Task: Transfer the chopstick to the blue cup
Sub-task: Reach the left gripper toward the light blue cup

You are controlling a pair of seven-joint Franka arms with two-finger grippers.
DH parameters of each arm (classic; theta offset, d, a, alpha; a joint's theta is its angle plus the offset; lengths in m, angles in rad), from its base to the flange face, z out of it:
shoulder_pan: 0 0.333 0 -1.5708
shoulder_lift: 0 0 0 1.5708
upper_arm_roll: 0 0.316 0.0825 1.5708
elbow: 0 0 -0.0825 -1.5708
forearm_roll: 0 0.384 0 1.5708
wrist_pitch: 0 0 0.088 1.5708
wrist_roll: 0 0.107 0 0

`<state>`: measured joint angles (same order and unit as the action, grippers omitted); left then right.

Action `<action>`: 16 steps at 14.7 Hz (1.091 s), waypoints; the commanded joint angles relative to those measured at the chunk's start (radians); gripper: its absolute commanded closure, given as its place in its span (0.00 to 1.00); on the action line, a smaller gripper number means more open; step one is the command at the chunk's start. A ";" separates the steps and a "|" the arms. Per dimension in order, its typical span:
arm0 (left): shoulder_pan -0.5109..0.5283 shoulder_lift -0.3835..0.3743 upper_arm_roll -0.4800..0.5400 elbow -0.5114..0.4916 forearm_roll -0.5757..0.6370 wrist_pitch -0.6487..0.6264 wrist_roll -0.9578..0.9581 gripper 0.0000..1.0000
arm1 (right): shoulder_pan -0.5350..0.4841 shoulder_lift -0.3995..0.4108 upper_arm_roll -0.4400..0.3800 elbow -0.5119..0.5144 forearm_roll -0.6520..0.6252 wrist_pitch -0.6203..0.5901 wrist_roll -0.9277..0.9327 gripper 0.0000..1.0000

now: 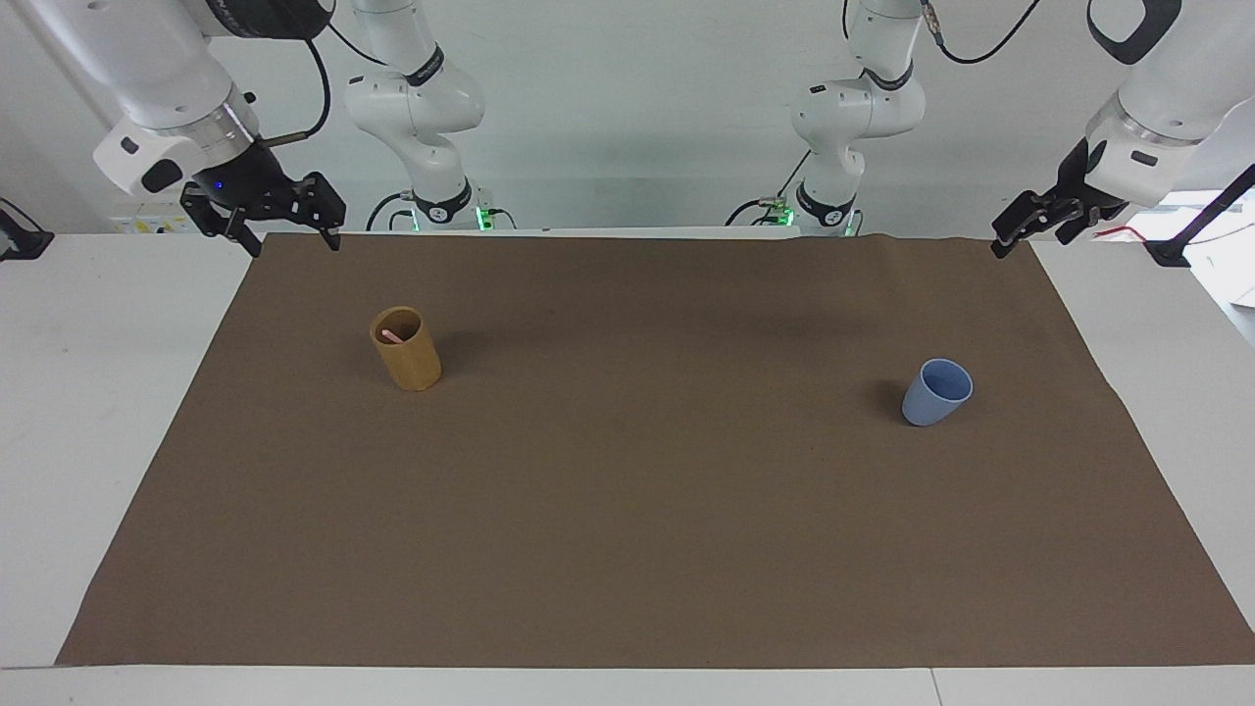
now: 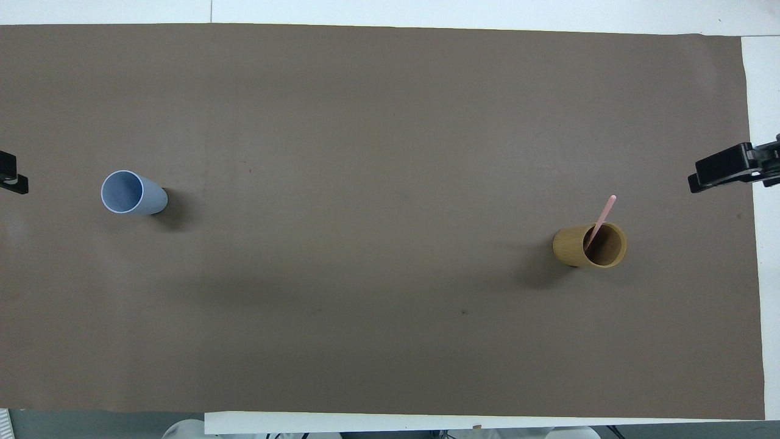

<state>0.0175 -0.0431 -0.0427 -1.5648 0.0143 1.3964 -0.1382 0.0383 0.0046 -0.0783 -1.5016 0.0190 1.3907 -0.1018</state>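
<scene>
Both grippers, the right gripper (image 1: pixel 284 231) with fingers spread wide and the left gripper (image 1: pixel 1034 222) waiting, hang empty above the mat's (image 1: pixel 627 549) corners, because the pink chopstick (image 2: pixel 603 214) leans inside the tan cup (image 1: pixel 407 365), well apart from the blue cup (image 1: pixel 936 392).

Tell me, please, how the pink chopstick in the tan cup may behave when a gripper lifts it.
The chopstick looks thin and straight, so probably stiff and light. Its smooth taper might slip between fingers. It leans on the tan cup rim, so pulling sideways could tip this tall cup.
</scene>
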 commanded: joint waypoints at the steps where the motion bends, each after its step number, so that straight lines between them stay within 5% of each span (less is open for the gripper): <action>1: -0.010 -0.008 0.007 -0.007 -0.002 -0.019 0.009 0.00 | 0.000 -0.026 0.002 -0.031 -0.004 0.001 0.014 0.00; 6: 0.001 -0.026 0.007 -0.052 -0.001 0.044 -0.027 0.00 | 0.000 -0.026 0.002 -0.031 -0.004 0.001 0.014 0.00; 10: 0.016 -0.112 0.011 -0.346 0.003 0.376 -0.037 0.00 | 0.000 -0.026 0.002 -0.031 -0.004 0.001 0.014 0.00; 16: 0.038 -0.020 0.009 -0.529 0.003 0.668 -0.037 0.00 | 0.000 -0.026 0.002 -0.031 -0.004 0.001 0.014 0.00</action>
<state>0.0479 -0.0845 -0.0317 -2.0444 0.0150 1.9781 -0.1653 0.0383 0.0046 -0.0783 -1.5016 0.0190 1.3907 -0.1018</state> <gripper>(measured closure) 0.000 0.000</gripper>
